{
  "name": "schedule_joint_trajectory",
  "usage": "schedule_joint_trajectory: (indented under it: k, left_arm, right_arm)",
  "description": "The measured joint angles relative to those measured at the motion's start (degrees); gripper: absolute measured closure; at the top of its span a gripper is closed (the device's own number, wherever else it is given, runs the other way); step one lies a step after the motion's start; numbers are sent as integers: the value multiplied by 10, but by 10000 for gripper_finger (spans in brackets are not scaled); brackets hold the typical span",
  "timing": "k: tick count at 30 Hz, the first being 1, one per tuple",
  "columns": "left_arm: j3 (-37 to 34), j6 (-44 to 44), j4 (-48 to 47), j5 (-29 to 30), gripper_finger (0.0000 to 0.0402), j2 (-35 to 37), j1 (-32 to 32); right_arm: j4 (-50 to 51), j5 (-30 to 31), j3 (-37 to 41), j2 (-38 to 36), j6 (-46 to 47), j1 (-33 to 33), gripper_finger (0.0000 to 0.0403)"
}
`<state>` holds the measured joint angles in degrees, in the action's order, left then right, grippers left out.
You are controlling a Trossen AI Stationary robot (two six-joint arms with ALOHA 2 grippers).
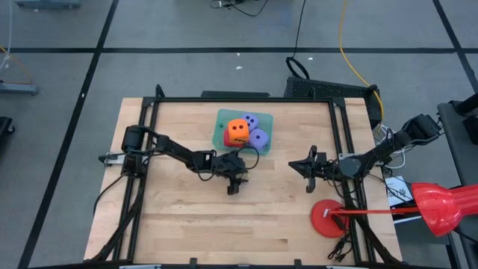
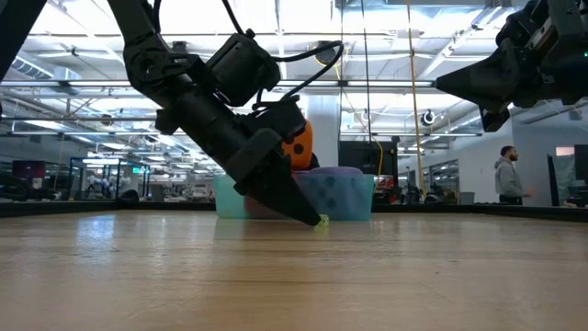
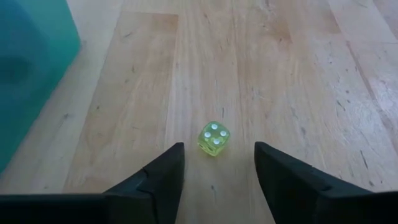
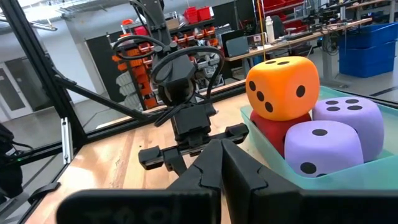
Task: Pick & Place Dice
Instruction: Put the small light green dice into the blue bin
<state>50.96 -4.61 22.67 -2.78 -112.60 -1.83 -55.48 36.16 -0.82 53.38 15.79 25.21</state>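
I am lowering nothing into my left gripper (image 3: 217,163): its fingers are standing apart on the wooden table (image 3: 273,68), with a small yellow-green die (image 3: 213,138) lying just ahead between the tips, untouched. Beyond it, the teal tray (image 1: 222,117) is holding the orange die (image 1: 237,131), red die (image 4: 273,132) and two purple dice (image 1: 258,138). My right gripper (image 1: 310,169) is hanging closed and empty, well apart
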Motion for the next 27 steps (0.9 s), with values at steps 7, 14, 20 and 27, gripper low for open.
schedule_joint_trajectory:
  k: [7, 14, 20, 27]
  left_arm:
    - [0, 15, 1, -10, 213, 0, -1]
    - [0, 86, -2, -18, 189, 0, -6]
    - [1, 61, 15, 17, 186, 0, 7]
    - [1, 86, 8, -20, 186, 0, 12]
  right_arm:
    - [0, 0, 0, 0, 0, 0, 399]
    - [0, 0, 0, 0, 0, 0, 399]
    - [0, 0, 0, 0, 0, 0, 399]
    - [0, 0, 0, 0, 0, 0, 399]
